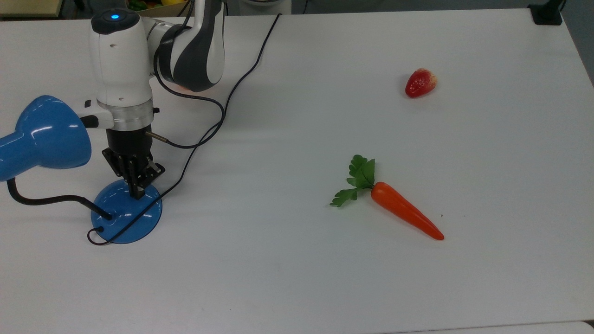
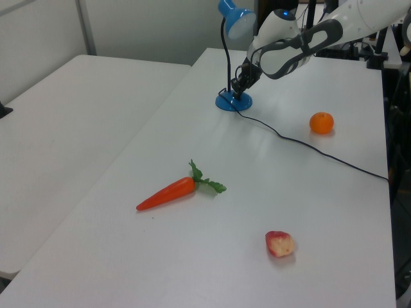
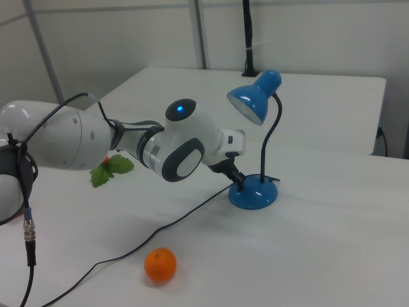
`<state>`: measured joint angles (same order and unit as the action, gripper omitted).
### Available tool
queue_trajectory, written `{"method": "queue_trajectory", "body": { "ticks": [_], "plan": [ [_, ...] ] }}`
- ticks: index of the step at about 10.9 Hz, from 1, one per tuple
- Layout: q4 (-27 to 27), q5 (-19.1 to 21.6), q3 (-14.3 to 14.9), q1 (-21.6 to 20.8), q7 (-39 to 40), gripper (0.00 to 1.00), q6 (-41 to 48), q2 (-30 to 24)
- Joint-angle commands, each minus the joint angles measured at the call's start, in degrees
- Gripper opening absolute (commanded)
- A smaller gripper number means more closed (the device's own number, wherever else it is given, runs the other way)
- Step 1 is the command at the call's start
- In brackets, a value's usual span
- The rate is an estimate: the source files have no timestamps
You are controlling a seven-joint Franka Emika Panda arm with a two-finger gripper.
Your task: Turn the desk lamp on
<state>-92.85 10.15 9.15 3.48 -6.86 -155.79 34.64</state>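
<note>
gripper (image 1: 138,194): fingers together, tip pressed on base | desk lamp (image 1: 126,212): lower left of top view | toy carrot (image 1: 403,214): centre-right, well apart

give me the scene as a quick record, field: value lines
surface: white table
desk lamp: blue, at the top view's left; shade not visibly lit
pincer: fingers together, tip on the lamp base
cord: black, runs from the base toward the table's far edge
carrot: lying flat, mid-table
strawberry: toward the top view's upper right
orange: beside the cord
</note>
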Motion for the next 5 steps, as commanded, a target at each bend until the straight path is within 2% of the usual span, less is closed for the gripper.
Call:
{"method": "queue_trajectory", "body": {
  "ticks": [1, 5],
  "plan": [
    [1.18, -0.93, 0.26, -0.23, -1.93, 0.10, -0.83, 0.95],
    [1.18, -0.93, 0.26, -0.23, -1.93, 0.09, -0.92, 1.48]
  ]
}}
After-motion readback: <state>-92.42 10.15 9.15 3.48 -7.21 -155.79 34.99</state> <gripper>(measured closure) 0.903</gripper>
